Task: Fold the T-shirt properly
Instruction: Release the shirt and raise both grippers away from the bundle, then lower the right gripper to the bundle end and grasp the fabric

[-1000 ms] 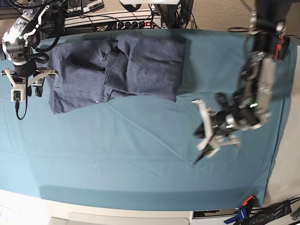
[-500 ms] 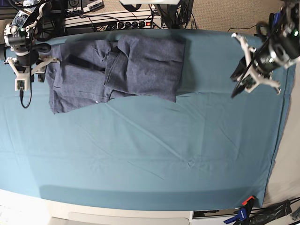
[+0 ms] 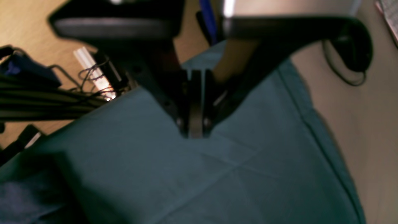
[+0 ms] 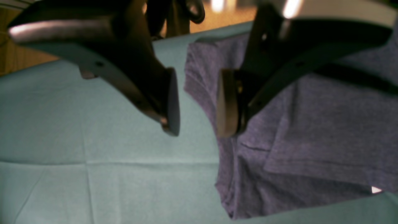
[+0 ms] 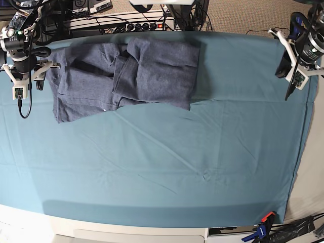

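Note:
The dark blue-grey T-shirt point(image 5: 126, 76) lies crumpled and partly folded at the back left of the teal cloth point(image 5: 162, 162). Its edge also shows in the right wrist view point(image 4: 311, 140). No lettering shows. My right gripper point(image 4: 196, 102) is open and empty, hovering above the shirt's left edge; in the base view it is at the far left point(image 5: 23, 81). My left gripper point(image 3: 194, 127) is shut and empty, above bare teal cloth at the table's back right corner point(image 5: 293, 66), far from the shirt.
A power strip and cables point(image 5: 121, 23) run along the back edge behind the table. A clamp point(image 5: 263, 228) grips the front right corner. The cloth's right edge point(image 3: 323, 146) borders the floor.
My left arm has risen from the table's right middle and swung to the back right corner. My right arm has shifted slightly back along the shirt's left edge. The shirt has not moved.

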{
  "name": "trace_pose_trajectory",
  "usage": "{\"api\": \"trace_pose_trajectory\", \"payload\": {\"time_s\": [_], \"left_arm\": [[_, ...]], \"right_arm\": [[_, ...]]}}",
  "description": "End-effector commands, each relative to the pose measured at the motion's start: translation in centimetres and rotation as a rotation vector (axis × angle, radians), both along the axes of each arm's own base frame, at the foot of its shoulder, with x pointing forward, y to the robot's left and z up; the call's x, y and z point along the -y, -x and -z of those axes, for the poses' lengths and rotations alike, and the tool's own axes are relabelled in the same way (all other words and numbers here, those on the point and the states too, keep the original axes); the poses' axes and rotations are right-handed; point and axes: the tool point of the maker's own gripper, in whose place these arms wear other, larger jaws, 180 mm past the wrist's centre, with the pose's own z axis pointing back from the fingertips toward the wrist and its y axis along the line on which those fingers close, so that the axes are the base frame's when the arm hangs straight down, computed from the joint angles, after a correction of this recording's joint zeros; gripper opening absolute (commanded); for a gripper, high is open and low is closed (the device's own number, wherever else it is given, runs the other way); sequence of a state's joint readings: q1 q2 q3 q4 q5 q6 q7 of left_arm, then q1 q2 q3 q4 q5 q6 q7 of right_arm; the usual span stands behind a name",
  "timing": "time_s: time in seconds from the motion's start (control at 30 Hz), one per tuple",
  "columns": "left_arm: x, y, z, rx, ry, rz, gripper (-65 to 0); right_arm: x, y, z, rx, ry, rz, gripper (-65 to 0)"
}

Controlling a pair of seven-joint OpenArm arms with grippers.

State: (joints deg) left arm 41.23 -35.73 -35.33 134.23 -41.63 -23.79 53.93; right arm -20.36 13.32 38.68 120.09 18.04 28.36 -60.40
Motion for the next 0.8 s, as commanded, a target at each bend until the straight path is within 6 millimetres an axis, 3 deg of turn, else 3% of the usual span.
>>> {"api": "trace_pose_trajectory", "payload": {"time_s": [0.0,0.2,0.3,0.47,0.63,0.77], "left_arm": [[0.3,-0.3,-0.7,0.032,0.013,0.007,-65.0],[0.7,0.0,-0.4,0.031,0.044,-0.022,-65.0],[0.8,0.1,-0.3,0.028,0.046,-0.019,-65.0],[0.8,0.1,-0.3,0.029,0.046,-0.019,-65.0],[1.0,0.2,-0.3,0.028,0.042,0.007,-65.0],[1.1,0.2,-0.3,0.028,0.046,0.008,-65.0]], "right_arm": [[0.1,-0.6,-1.4,0.048,0.02,-0.014,-43.5],[-0.9,-1.2,-0.6,0.086,-0.104,-0.025,-43.5],[-0.2,-1.3,0.4,0.099,-0.194,0.011,-43.5],[3.9,-1.3,-0.6,0.211,-0.325,0.141,-43.2],[9.0,-1.0,-2.1,0.28,-0.332,0.239,-31.3],[10.8,-1.5,-1.9,0.273,-0.366,0.252,-29.7]]}}
